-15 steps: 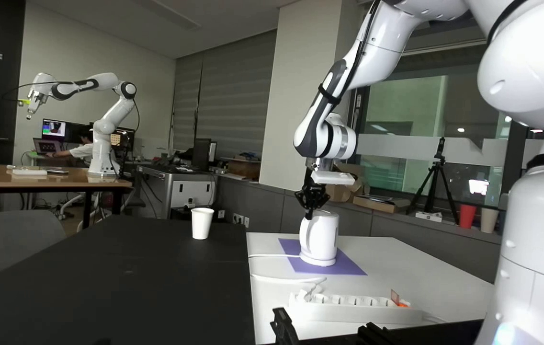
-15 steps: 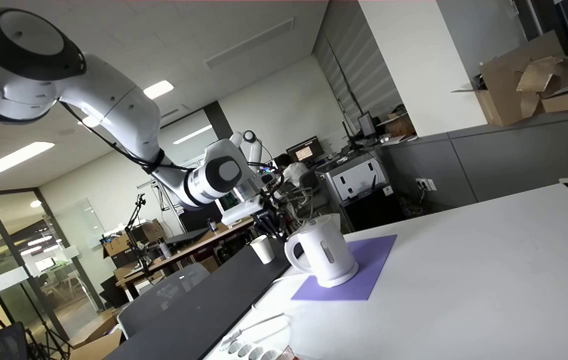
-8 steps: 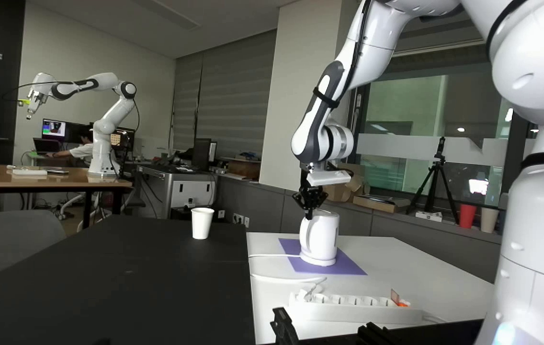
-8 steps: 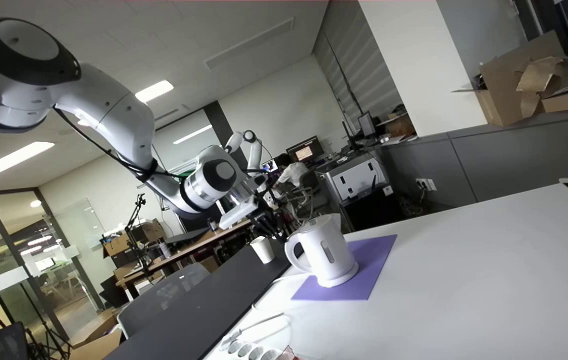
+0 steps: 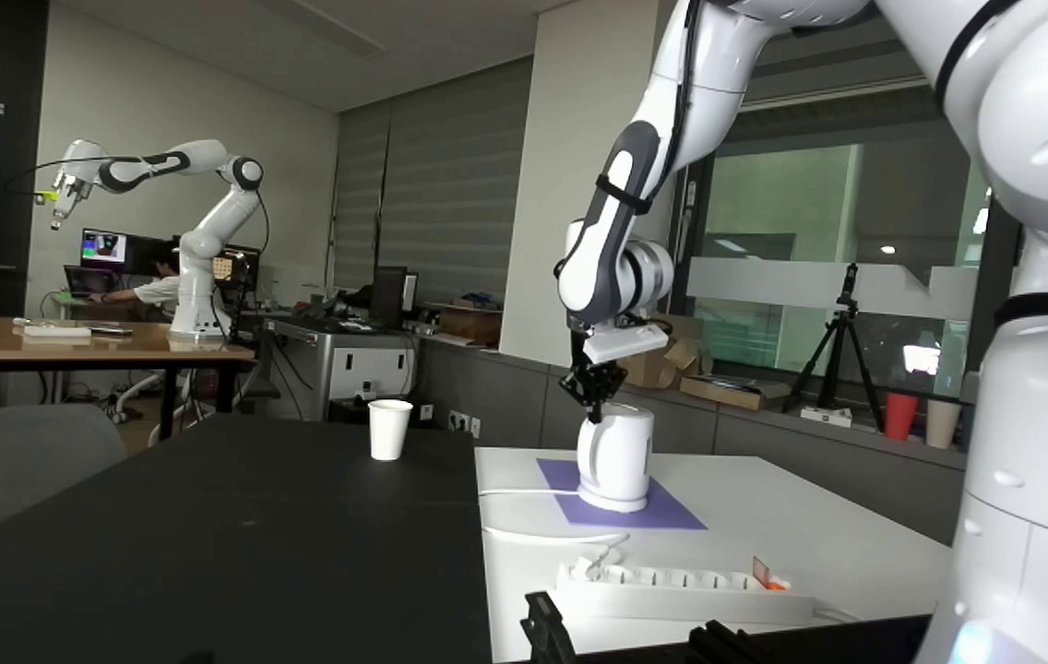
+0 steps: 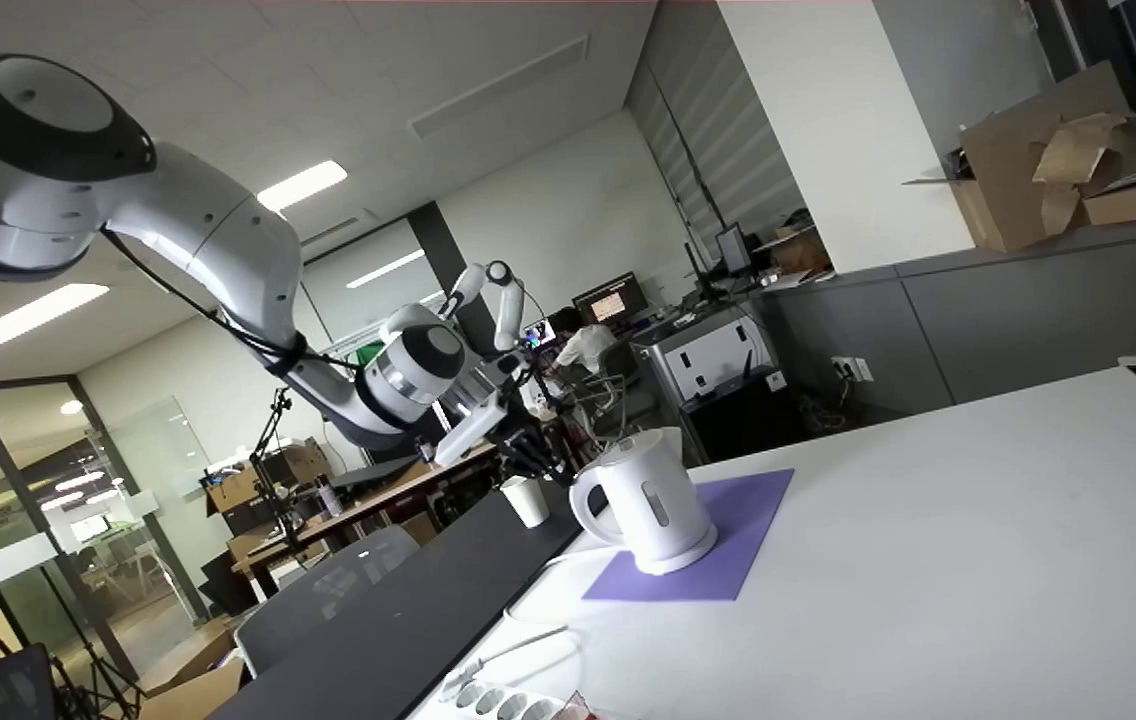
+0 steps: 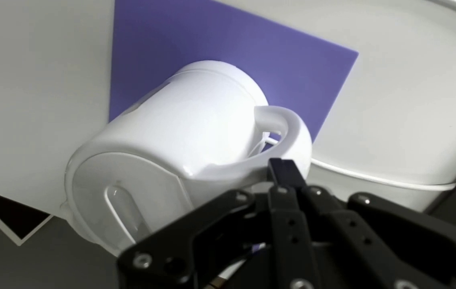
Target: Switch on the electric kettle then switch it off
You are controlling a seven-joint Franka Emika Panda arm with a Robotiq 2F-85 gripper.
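The electric kettle [image 5: 621,459] stands upright on a purple sheet [image 5: 669,512] on the white surface [image 5: 819,526], just right of the middle in the lower half of both exterior views. The step in hand looks to be working the switch, presumably at the top of the handle [image 7: 297,138], which lies right of centre in the wrist view. A grey patch [image 7: 261,187] beside the jaws may be that switch, but they hide most of the spot, so the aim wants checking before any force goes in. A short, straight press should do, ending as soon as the switch gives; switching off probably takes the opposite push, so leave room to shift across. A sideways shove could slide or topple the kettle, so the force is better kept low and sent straight down. The jaws, entering from the bottom right of the wrist view, are together, with no gap to be seen and nothing held between. There they overlap the handle's upper end; whether they touch it or hang just above, these views do not settle.
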